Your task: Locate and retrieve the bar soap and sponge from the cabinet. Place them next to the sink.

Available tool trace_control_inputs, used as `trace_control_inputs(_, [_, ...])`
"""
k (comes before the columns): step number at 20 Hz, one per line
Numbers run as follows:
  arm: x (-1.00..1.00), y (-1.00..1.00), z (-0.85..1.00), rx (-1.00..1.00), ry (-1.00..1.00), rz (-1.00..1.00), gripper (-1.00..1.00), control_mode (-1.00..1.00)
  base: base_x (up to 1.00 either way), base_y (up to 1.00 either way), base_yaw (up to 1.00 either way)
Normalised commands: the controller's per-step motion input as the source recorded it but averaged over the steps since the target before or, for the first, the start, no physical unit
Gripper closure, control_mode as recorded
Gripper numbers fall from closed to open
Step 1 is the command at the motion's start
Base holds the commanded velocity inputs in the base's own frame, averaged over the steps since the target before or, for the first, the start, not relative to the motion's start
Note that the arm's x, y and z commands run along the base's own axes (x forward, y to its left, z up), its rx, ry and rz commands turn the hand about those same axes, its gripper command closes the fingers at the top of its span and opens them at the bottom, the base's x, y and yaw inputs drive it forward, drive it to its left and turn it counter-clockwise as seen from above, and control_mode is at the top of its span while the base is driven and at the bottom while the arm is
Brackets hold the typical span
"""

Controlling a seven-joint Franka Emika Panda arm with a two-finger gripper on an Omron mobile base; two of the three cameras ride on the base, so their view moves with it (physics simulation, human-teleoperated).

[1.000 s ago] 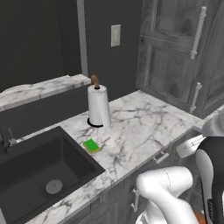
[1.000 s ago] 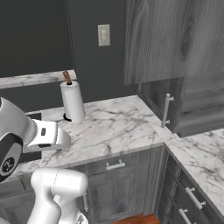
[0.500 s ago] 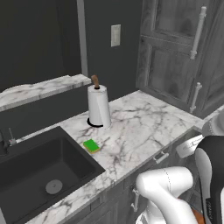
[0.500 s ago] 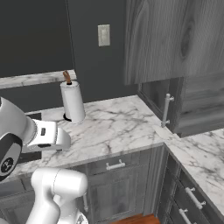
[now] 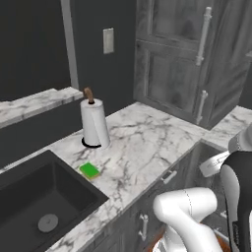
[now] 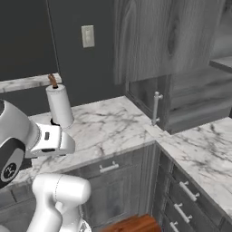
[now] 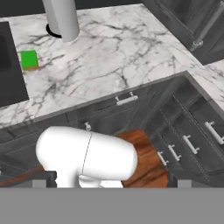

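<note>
The gripper's fingertips can be made out at the bottom of the hand view, spread wide apart, and nothing can be seen held in them. The hand camera looks down over the counter edge at the white marble counter [image 7: 131, 52] and the dark lower drawers [image 7: 192, 131] with their silver bar handles.

In the hand view the sponge [image 7: 29, 59] lies flat on the marble at about ten o'clock, a small green block just beside the edge of the sink [image 7: 8, 74]. The paper towel roll [image 7: 63, 17] stands upright at about eleven o'clock, a little beyond the sponge and apart from it.

In the left base view the sponge [image 5: 90, 171] lies on the counter [image 5: 147, 142] close to the sink's [image 5: 44, 202] corner, with the round silver drain [image 5: 47, 222] at about eight o'clock in the frame. The paper towel roll [image 5: 94, 123] stands near the sponge, toward the dark wall. A white wall outlet [image 5: 108, 40] sits above it at about twelve o'clock, and a tall cabinet with long handles [image 5: 197, 59] rises at two o'clock.

In the right base view the paper towel roll [image 6: 60, 105] stands on the counter [image 6: 113, 127] at about ten o'clock.
</note>
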Motion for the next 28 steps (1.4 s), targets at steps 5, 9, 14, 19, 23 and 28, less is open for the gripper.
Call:
trace_control_inputs(5, [0.0,0.0,0.0,0.0,0.0,0.0,-1.0,1.0,-0.08,-0.02,-0.42])
trace_control_inputs(9, [0.0,0.0,0.0,0.0,0.0,0.0,-1.0,1.0,-0.04,0.0,-0.44])
trace_control_inputs(14, [0.0,0.0,0.0,0.0,0.0,0.0,-1.0,1.0,-0.01,0.0,-0.46])
trace_control_inputs(19, [0.0,0.0,0.0,0.0,0.0,0.0,-1.0,1.0,0.0,-0.04,-0.44])
trace_control_inputs(23, [0.0,0.0,0.0,0.0,0.0,0.0,-1.0,1.0,0.0,-0.11,-0.43])
trace_control_inputs(28, [0.0,0.0,0.0,0.0,0.0,0.0,-1.0,1.0,0.0,-0.2,-0.4])
